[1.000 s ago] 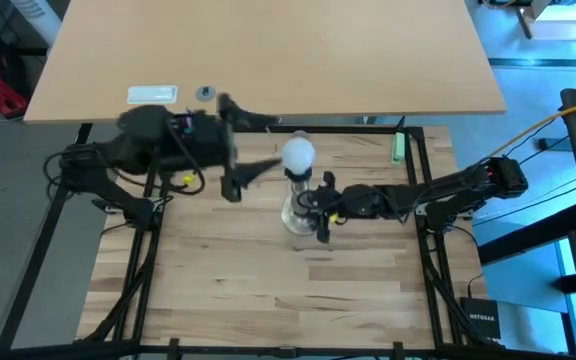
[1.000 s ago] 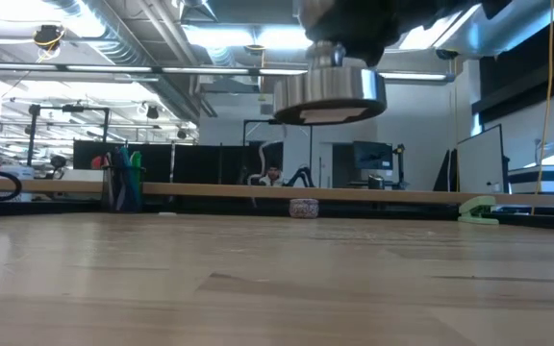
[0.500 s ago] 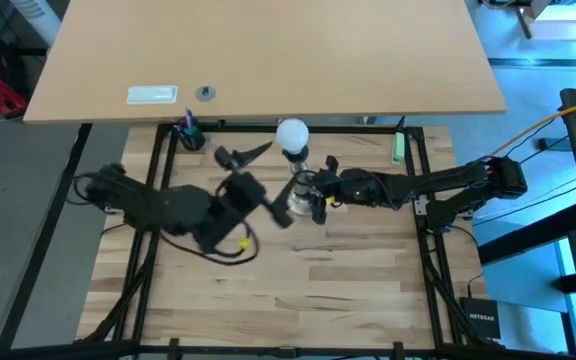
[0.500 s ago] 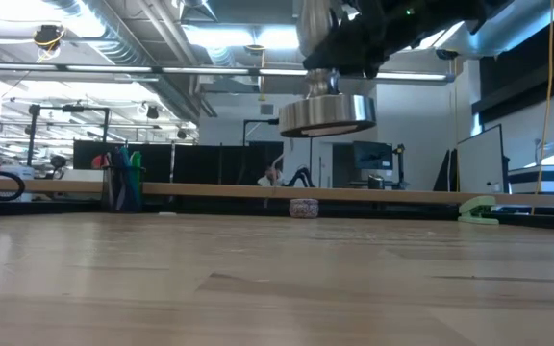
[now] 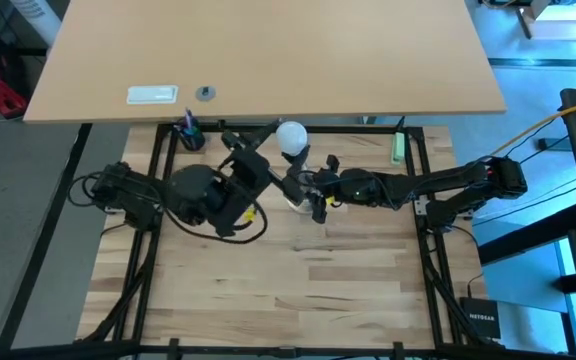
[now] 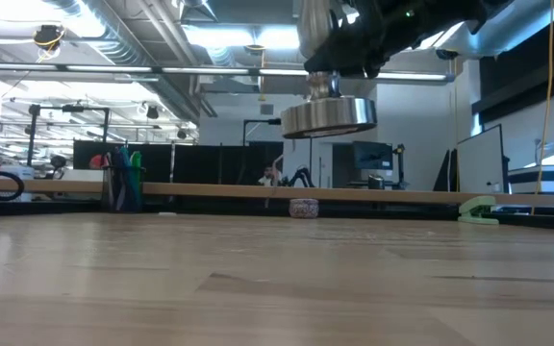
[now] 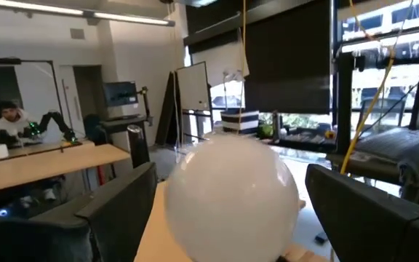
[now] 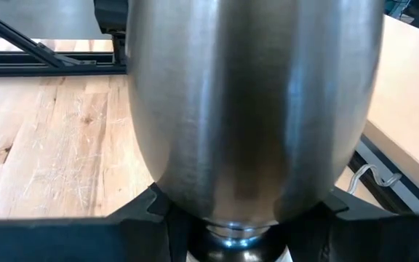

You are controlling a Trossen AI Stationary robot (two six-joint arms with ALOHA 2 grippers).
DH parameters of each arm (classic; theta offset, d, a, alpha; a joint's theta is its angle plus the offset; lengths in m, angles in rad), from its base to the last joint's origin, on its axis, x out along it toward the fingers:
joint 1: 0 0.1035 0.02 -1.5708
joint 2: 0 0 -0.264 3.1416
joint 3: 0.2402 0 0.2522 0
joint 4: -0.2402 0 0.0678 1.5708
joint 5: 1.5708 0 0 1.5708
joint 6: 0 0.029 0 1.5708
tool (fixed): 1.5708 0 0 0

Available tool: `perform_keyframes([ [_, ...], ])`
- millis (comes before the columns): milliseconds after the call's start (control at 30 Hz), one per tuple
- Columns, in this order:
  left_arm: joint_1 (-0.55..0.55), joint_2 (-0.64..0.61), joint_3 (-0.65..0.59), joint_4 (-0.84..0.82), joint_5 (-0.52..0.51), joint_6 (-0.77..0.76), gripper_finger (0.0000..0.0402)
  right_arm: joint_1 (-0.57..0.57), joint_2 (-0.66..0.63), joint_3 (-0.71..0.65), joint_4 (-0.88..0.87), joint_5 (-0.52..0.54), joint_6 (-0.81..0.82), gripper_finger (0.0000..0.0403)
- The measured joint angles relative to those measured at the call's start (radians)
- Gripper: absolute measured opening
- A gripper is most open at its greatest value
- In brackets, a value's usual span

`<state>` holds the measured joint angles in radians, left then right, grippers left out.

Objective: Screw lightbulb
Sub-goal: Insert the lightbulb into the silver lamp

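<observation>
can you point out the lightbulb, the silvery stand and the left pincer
lightbulb [image 7: 231, 196], left wrist view, middle of the white globe
silvery stand [image 6: 328, 115], low view, edge of its round base, held off the table
left pincer [image 5: 261, 143], high view, midway between its fingertips

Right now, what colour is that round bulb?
Frosted white; the lightbulb shows best in the left wrist view.

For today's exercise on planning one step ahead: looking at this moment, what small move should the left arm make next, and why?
Probably close the left end effector on the lightbulb. Its open fingers flank the white globe with gaps on both sides. The right end effector grips the silvery stand, held above the table, so the bulb seems ready to be gripped and turned.
</observation>
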<state>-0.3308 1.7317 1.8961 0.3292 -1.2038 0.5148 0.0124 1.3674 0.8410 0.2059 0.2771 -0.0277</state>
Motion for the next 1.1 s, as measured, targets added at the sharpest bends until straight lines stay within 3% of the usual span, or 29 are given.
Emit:
perform_keyframes([
  [200, 0.014, 0.000, 0.000, -0.037, -0.002, -0.021, 0.0324, 0.000, 0.000, 0.000, 0.000, 0.000, -0.003, 0.0159],
  [400, 0.001, -0.005, 0.000, -0.052, -0.011, 0.013, 0.0236, 0.000, 0.000, 0.000, 0.007, -0.012, -0.004, 0.0159],
  [467, -0.004, -0.011, 0.000, -0.058, -0.010, 0.015, 0.0224, 0.001, 0.000, 0.000, 0.021, -0.029, -0.004, 0.0159],
  [667, -0.043, -0.013, 0.000, -0.057, 0.035, 0.053, 0.0222, 0.027, -0.005, -0.002, 0.057, -0.146, -0.016, 0.0159],
  [833, -0.097, -0.016, 0.002, -0.074, 0.112, 0.048, 0.0221, 0.075, -0.017, -0.003, 0.087, -0.341, -0.045, 0.0159],
  [967, -0.115, -0.036, 0.004, -0.218, 0.253, -0.101, 0.0221, 0.129, -0.019, 0.002, 0.070, -0.498, -0.055, 0.0159],
  [1100, -0.091, -0.066, 0.006, -0.392, 0.542, -0.293, 0.0221, 0.181, -0.019, 0.011, 0.033, -0.623, -0.057, 0.0159],
])
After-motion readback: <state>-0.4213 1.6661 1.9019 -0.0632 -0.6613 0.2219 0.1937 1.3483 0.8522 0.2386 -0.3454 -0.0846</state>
